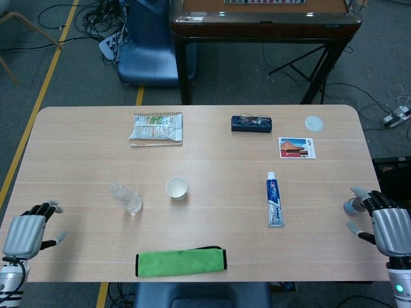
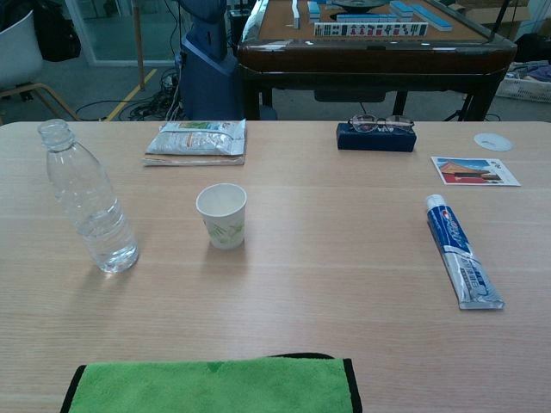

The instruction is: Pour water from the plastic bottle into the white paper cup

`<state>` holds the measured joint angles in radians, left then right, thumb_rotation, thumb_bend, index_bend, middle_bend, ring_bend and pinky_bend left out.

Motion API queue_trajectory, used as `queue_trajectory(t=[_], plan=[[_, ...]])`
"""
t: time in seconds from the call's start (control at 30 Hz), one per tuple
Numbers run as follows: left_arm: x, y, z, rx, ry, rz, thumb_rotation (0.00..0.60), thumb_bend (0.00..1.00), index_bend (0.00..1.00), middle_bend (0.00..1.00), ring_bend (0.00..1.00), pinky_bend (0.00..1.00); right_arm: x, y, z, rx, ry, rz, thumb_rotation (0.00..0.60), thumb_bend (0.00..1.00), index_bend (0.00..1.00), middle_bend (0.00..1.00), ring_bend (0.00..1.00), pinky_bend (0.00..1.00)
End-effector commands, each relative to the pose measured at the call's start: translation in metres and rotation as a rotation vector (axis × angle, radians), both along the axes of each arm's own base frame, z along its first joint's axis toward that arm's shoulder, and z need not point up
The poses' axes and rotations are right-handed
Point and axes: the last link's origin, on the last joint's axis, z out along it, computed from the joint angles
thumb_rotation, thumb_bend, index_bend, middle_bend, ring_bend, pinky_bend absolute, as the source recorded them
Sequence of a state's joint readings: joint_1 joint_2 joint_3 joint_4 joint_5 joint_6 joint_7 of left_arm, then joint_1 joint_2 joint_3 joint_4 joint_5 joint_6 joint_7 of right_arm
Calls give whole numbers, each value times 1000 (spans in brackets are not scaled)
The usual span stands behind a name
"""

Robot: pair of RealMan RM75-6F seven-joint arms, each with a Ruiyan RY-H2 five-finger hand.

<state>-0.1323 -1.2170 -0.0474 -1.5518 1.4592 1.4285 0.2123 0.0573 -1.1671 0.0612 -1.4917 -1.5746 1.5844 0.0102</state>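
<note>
Clear ribbed plastic bottle stands uncapped beside white paper cup; only the head view shows left hand and right hand, fingers apart, empty.

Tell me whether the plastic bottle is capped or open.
Open. In the chest view the plastic bottle stands upright with a bare threaded neck and no cap, left of the white paper cup.

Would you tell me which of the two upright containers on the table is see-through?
The bottle, left of the cup: clear plastic, uncapped; the cup is opaque white paper.
</note>
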Motion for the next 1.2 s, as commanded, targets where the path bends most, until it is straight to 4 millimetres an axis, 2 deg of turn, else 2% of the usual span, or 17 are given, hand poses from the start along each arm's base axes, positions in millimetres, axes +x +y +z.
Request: queue_trajectory(t=[0.03,0.4,0.6,0.73,0.97,1.2], plan=[[0,0,-1,-3,2,1,600,159,396,303,337,517,0,0,1,-1,-1,0,600,48,244,335,280,480],[3,3,-8,-18,-13,-8,600,159,385,304,337,517,-1,3,2,0,-6,-6,600,48,244,335,280,480],[8,10,-16,-37,-39,-17,600,155,284,304,338,517,-4,3,3,2,-12,-21,600,49,244,335,280,480],[13,16,-22,-55,-70,-20,600,81,217,293,333,516,-4,4,4,0,-17,-23,600,48,244,335,280,480],[20,29,-29,-90,-129,-1,600,16,142,205,225,399,-7,6,5,-3,-19,-34,600,48,244,335,280,480],[20,40,-34,-104,-166,32,600,2,109,188,210,380,-9,6,6,-3,-21,-41,600,48,244,335,280,480]])
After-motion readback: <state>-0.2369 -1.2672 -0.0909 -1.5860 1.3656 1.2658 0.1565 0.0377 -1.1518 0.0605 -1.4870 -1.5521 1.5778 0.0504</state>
